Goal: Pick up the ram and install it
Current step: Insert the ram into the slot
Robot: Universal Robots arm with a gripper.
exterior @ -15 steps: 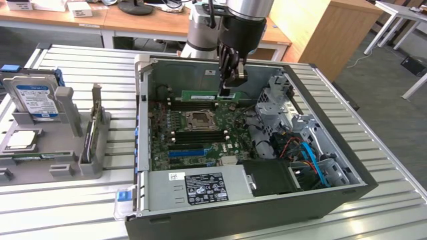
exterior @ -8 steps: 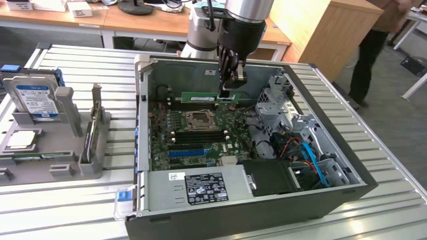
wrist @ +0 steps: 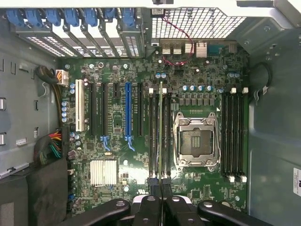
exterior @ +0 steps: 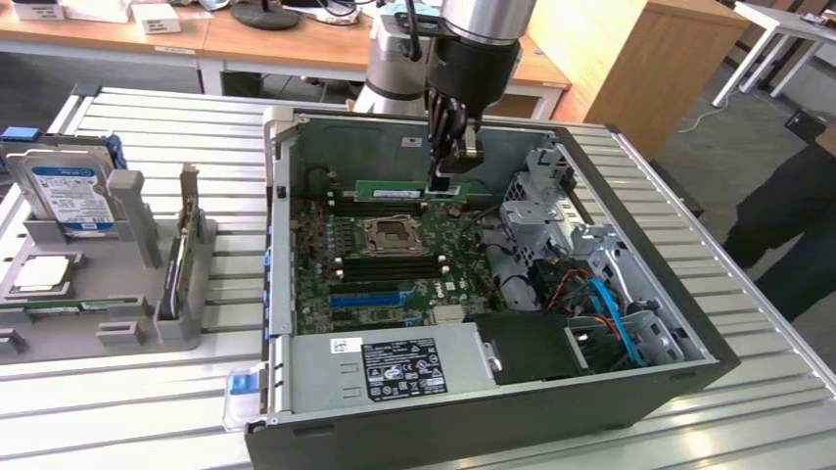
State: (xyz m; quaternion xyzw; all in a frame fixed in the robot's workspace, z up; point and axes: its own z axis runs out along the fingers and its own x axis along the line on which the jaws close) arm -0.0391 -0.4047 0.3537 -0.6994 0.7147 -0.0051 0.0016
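The gripper [exterior: 448,184] hung inside the open computer case [exterior: 280,245], its two black fingers [wrist: 153,190] pressed close together and pinching the ram [exterior: 392,192] by one end of its upper edge. In the exterior view the green stick stood on its long edge, level, over the back part of the motherboard [wrist: 141,165], just beyond the CPU socket [exterior: 391,233]. From the wrist camera the ram [wrist: 161,132] showed edge-on as a thin line running straight out from between the fingertips, lined up with the black memory slots [wrist: 153,136] beside the socket. Whether it had reached a slot or was held just above one could not be told.
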